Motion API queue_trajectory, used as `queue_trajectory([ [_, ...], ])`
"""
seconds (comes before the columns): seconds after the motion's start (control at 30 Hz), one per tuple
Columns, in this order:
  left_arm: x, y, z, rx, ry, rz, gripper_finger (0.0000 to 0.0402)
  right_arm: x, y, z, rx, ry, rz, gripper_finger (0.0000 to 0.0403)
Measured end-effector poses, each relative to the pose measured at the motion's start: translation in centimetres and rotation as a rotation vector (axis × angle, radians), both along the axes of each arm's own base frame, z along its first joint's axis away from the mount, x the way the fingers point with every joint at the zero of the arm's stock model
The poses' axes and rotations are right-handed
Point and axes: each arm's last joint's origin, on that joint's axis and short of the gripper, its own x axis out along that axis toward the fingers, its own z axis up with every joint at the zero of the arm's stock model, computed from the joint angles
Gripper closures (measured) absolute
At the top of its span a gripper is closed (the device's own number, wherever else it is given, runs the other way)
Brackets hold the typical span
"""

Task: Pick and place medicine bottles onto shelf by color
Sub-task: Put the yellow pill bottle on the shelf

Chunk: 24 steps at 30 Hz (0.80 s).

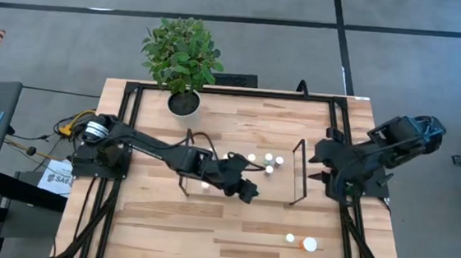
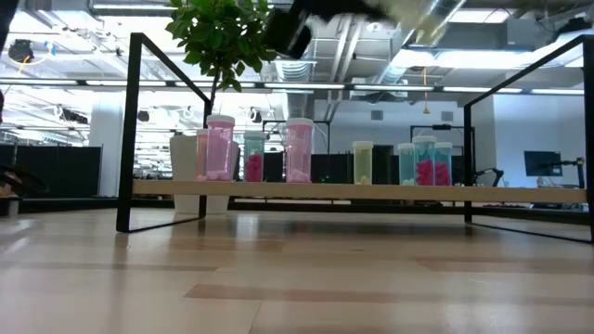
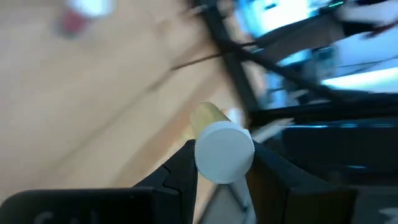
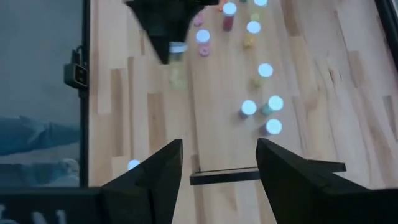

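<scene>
1. The left gripper (image 1: 248,193) is reaching out over the middle of the table (image 1: 165,231), above the shelf (image 1: 279,186), with its arm stretching in from the table's left edge.
2. In the left wrist view, that gripper (image 3: 222,163) is gripping a yellow bottle (image 3: 219,142) with a white cap, its two fingers (image 3: 180,165) pressing on either side of the cap.
3. In the low view, the held bottle (image 2: 413,17) is showing blurred near the top edge, well above the shelf board (image 2: 371,191).
4. A row of bottles is standing on the shelf: pink ones (image 2: 220,148) toward the plant (image 2: 218,32), a pale yellow one (image 2: 362,162) in the middle, and teal ones (image 2: 425,160) beyond it.
5. From above, several white caps (image 1: 268,158) are clustering between the two wire ends of the shelf.
6. Two more bottles are sitting apart from the shelf near the table's front edge, a small one (image 1: 289,238) and a wider white-orange one (image 1: 310,245).
7. The right gripper (image 1: 320,166) is waiting at the table's right side, and the right wrist view is showing its fingers (image 4: 163,167) spread apart with nothing between them.
</scene>
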Motion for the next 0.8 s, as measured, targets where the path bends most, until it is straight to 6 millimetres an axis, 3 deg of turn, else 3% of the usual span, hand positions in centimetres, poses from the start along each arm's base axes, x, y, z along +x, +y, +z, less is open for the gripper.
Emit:
queue_trajectory([
  [0.67,-1.7,8.0,-3.8,0.079,0.449,-0.106,0.0303,-0.3,0.5,0.0,-0.004,-0.004,0.029,0.0177],
  [0.8,-1.9,8.9,-3.9,0.121,0.460,-0.139,0.0303,-0.3,0.5,0.0,-0.038,-0.005,0.078,0.0177],
])
